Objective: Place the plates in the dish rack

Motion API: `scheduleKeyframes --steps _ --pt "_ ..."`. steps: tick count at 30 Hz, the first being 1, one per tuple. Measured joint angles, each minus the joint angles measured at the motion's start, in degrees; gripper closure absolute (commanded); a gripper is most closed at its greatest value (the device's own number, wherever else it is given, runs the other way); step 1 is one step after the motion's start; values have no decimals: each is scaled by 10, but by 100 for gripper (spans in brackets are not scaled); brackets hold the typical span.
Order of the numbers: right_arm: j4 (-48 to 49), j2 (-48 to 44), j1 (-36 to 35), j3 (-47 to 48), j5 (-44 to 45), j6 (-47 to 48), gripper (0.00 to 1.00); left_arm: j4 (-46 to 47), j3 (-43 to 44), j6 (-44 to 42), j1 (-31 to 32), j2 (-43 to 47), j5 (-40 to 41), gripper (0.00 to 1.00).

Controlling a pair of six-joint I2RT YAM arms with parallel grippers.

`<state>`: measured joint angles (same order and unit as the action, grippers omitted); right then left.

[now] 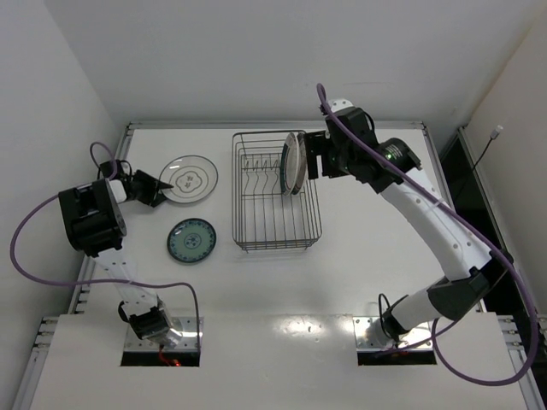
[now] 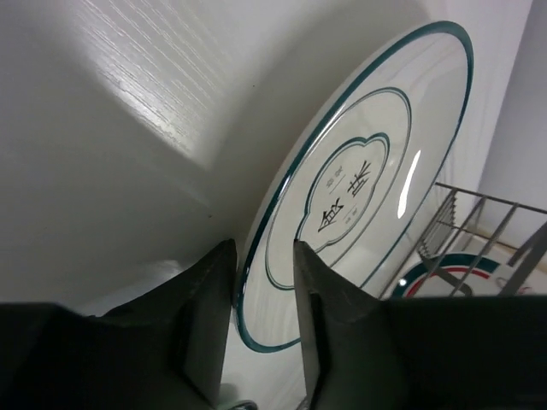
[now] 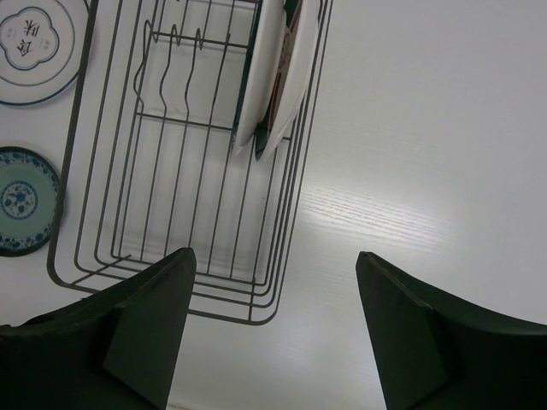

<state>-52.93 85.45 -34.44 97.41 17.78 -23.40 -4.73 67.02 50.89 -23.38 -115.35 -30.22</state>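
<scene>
The left gripper (image 2: 263, 282) has its jaws narrowly apart, one on each side of the near rim of the pale plate (image 2: 376, 145). The rim runs up through the gap, close against one finger, with the other finger lying over the plate's face. I cannot tell whether they truly pinch it. From the top view this plate looks to lie on the table (image 3: 410, 128). Beyond the jaws and to one side is an end of the rack (image 1: 272, 218).

The right gripper (image 3: 273, 260) has its jaws spread wide with nothing between them, only bare table and a corner of the rack showing under the gap. Ahead of the jaws, at the rack's far end, two white plates (image 3: 278, 68) stand on edge side by side among the prongs, leaning a little. The teal plate (image 3: 21, 201) lies flat on the table out past one finger, beyond the rack's far side. The pale plate lies farther ahead on that same side.
</scene>
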Motion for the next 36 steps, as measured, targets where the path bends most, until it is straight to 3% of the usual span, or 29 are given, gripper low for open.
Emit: scheduleKeyframes --steps 7,16,25,30,36 --pt "-3 -2 15 -1 -17 -10 27 1 13 -2 1 -21 -23 100" --pt "7 -4 30 -9 -87 -23 26 -9 43 7 4 7 -54 100" --pt "110 2 66 -77 -322 -69 26 86 -31 96 22 238 -118 100" --pt "247 29 87 -133 -451 -146 26 147 -89 130 111 347 -146 100" --pt "360 82 101 -159 -514 -224 30 159 -162 152 242 389 -149 100"
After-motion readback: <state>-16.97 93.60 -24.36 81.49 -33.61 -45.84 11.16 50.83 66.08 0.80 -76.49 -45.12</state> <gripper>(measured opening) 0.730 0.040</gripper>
